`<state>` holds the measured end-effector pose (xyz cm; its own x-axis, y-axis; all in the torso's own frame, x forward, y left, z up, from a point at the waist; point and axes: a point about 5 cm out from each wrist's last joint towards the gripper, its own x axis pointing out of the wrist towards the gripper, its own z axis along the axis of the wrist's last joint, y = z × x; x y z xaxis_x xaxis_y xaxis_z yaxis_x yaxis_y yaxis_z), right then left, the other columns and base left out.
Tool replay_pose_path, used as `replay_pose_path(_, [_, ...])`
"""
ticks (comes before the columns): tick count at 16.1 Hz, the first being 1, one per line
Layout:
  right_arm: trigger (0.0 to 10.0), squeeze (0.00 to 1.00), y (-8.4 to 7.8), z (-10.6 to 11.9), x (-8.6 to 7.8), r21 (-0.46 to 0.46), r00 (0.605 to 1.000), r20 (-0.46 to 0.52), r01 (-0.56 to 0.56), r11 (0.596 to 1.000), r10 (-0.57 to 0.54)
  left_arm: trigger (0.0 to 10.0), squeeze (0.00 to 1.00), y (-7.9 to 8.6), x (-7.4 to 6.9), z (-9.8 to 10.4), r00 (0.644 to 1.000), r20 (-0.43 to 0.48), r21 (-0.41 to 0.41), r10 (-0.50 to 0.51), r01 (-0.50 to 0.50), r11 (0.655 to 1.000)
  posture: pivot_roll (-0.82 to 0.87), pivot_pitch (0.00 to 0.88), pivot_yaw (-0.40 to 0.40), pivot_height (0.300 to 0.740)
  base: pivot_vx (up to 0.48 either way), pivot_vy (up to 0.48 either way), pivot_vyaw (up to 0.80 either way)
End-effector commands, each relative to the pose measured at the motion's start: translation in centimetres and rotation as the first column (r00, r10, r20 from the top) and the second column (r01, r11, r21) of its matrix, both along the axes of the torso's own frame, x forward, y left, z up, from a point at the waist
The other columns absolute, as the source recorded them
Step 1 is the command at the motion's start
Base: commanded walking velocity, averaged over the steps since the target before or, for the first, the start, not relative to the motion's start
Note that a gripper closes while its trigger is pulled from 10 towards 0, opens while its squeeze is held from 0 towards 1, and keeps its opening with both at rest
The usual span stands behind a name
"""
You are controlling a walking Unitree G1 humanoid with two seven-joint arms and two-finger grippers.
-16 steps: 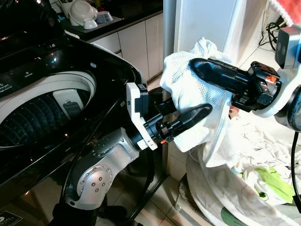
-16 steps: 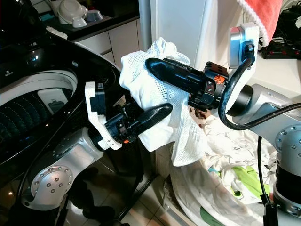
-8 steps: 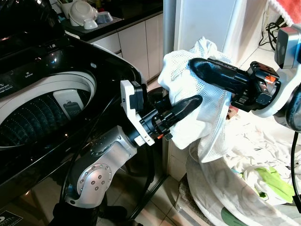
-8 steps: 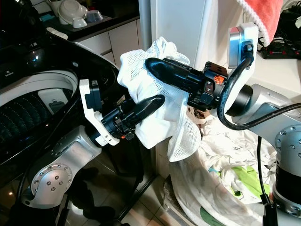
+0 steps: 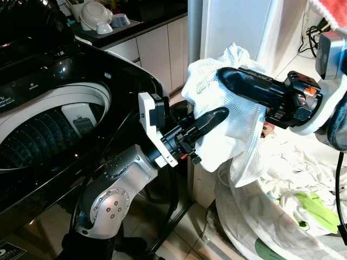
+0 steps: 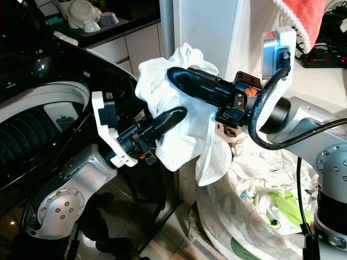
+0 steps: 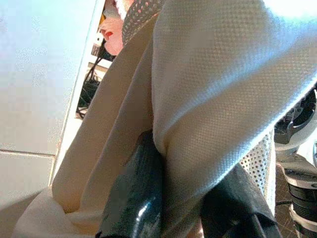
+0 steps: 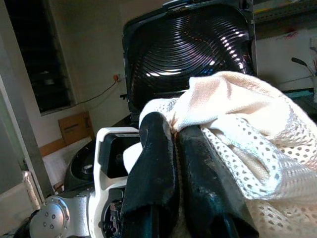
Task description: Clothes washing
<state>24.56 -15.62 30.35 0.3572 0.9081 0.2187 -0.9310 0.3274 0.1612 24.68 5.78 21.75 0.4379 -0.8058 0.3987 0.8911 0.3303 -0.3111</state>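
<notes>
A white mesh garment (image 5: 238, 124) hangs in the air between the open top-load washing machine (image 5: 65, 95) on my left and a laundry pile on my right. My right gripper (image 5: 223, 75) reaches in from the right and is shut on the garment's top; in the right wrist view its fingers (image 8: 153, 163) pinch the cloth. My left gripper (image 5: 219, 114) comes up from below and is open around a fold lower down, with one finger hidden behind the fabric. The left wrist view shows the cloth (image 7: 223, 89) drawn between both black fingers (image 7: 136, 198).
The washer's dark drum (image 5: 38, 135) stands open, lid raised. A heap of white and green clothes (image 5: 303, 206) fills a basket at lower right. A white cabinet (image 5: 238, 21) stands behind, dishes (image 5: 95, 13) sit on the far counter, and a red towel (image 6: 303, 13) hangs at upper right.
My left gripper has risen and pulled back toward the washer, taking its fold of the garment with it. The hanging hem has lifted a little. The right gripper has hardly moved.
</notes>
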Motion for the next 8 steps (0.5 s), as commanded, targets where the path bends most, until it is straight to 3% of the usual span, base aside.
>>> replay_pose_path(1, [0.0,0.0,0.5,0.4,-0.4,-0.005,0.999,0.034,-0.023,1.0,0.023,0.0,0.0,0.3,0.3,0.0,1.0,0.012,0.009,0.019,-0.02,1.0,-0.09,0.0,0.106,0.74,0.0,0.0,0.0])
replay_pose_path(5, [0.0,0.0,0.5,0.4,-0.4,-0.013,0.999,0.041,-0.015,1.0,0.016,0.0,0.0,0.7,0.5,0.2,0.998,0.038,-0.002,0.049,-0.049,0.999,-0.09,0.0,0.105,0.74,0.0,0.0,0.0])
replay_pose_path(6, [0.3,0.11,0.5,0.4,-0.4,-0.012,0.999,0.046,-0.009,1.0,0.01,0.0,0.0,0.8,0.6,0.3,0.997,0.04,-0.006,0.058,-0.058,0.998,-0.09,0.0,0.105,0.74,0.0,0.0,0.0])
replay_pose_path(7, [3.5,1.0,0.4,0.4,-0.4,-0.01,0.999,0.046,-0.009,1.0,0.009,0.0,0.0,1.1,0.9,0.5,0.995,0.051,-0.011,0.085,-0.085,0.996,-0.09,0.0,0.105,0.74,0.0,0.0,0.0])
replay_pose_path(8, [10.0,1.0,0.5,0.5,-0.4,-0.001,0.999,0.045,-0.019,1.0,0.019,0.0,0.0,1.6,1.4,0.9,0.988,0.082,0.005,0.13,-0.131,0.991,-0.09,0.0,0.104,0.74,0.0,0.0,0.0])
